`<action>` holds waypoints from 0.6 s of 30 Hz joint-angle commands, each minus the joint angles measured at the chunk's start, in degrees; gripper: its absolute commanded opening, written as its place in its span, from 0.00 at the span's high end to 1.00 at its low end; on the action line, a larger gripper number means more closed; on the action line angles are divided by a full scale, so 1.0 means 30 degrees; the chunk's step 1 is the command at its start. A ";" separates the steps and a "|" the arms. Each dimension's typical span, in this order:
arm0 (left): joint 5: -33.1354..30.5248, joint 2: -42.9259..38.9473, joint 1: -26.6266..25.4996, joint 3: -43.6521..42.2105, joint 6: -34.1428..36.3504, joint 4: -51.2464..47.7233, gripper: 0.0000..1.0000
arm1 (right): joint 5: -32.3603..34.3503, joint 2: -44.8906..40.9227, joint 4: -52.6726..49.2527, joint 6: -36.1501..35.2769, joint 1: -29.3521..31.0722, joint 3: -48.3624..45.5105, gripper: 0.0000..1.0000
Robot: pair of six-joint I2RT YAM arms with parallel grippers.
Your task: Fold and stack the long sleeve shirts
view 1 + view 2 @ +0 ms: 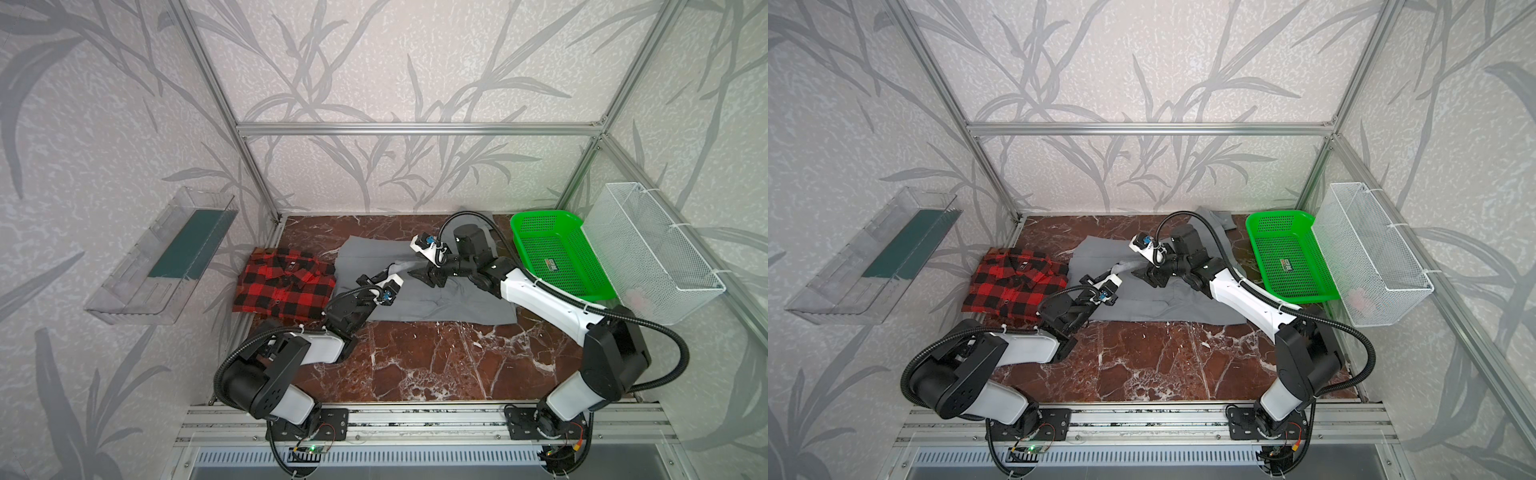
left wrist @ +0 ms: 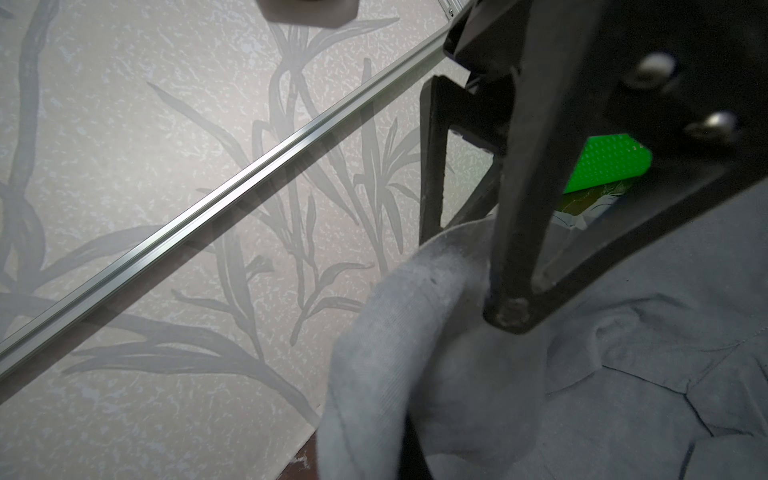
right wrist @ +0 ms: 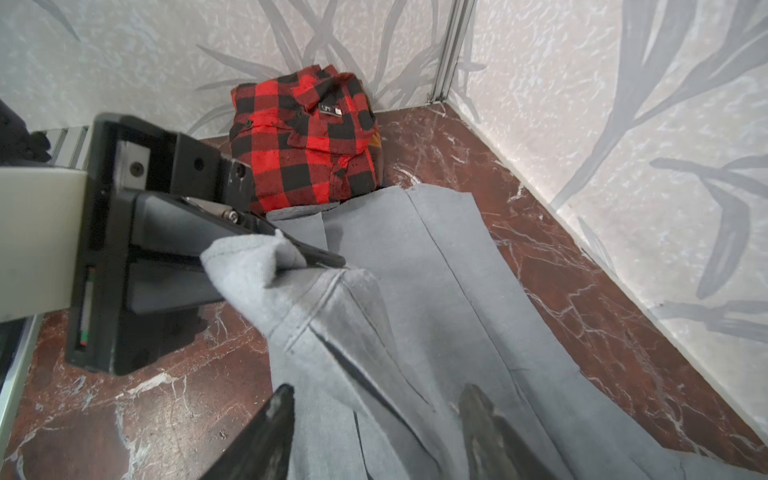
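Note:
The plain gray long sleeve shirt (image 1: 440, 305) (image 1: 1167, 309) lies spread across the middle of the marble table (image 1: 436, 365). The red-and-black plaid shirt (image 1: 282, 286) (image 1: 1013, 286) (image 3: 303, 141) sits folded at the left wall, touching the gray one's edge. My left gripper (image 1: 395, 268) (image 1: 1116, 270) (image 3: 324, 262) is shut on a bunched piece of the gray shirt (image 2: 415, 353) and holds it lifted off the table. In the left wrist view that cloth hides its jaws. My right gripper (image 1: 419, 276) (image 1: 1144, 274) (image 3: 378, 411) hovers open high over the gray shirt (image 3: 436, 291), with the lifted piece between its fingers (image 2: 515, 232).
A green plastic basket (image 1: 557, 253) (image 1: 1287, 253) (image 2: 606, 166) stands at the back right of the table. Beside it a white wire basket (image 1: 656, 253) (image 1: 1370, 253) hangs on the right wall. A clear tray (image 1: 162, 257) is fixed to the left wall.

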 commanded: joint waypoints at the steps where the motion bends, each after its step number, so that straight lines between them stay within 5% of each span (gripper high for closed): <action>1: 0.0370 -0.0116 -0.0003 0.0089 0.0280 0.0881 1.00 | -0.0285 0.0358 -0.1924 -0.1425 0.0468 0.0713 0.47; 4: 0.0308 -0.0115 -0.0009 0.0100 0.0268 0.0874 1.00 | 0.0198 0.0530 -0.1880 -0.1415 0.0573 0.0817 0.78; 8: -0.0091 -0.0230 -0.0001 0.0345 0.0083 0.0895 1.00 | 0.0458 0.0092 -0.0423 -0.0730 0.0622 0.0221 1.00; 14: -0.2047 -0.0845 0.0241 0.1345 -0.2028 0.0892 0.82 | 0.1743 -0.0367 0.2144 0.0694 0.1146 -0.0681 1.00; 18: -0.5819 -0.1632 0.0378 0.2283 -0.5036 0.0869 0.77 | 0.3688 -0.0322 0.4578 0.1311 0.2038 -0.1752 1.00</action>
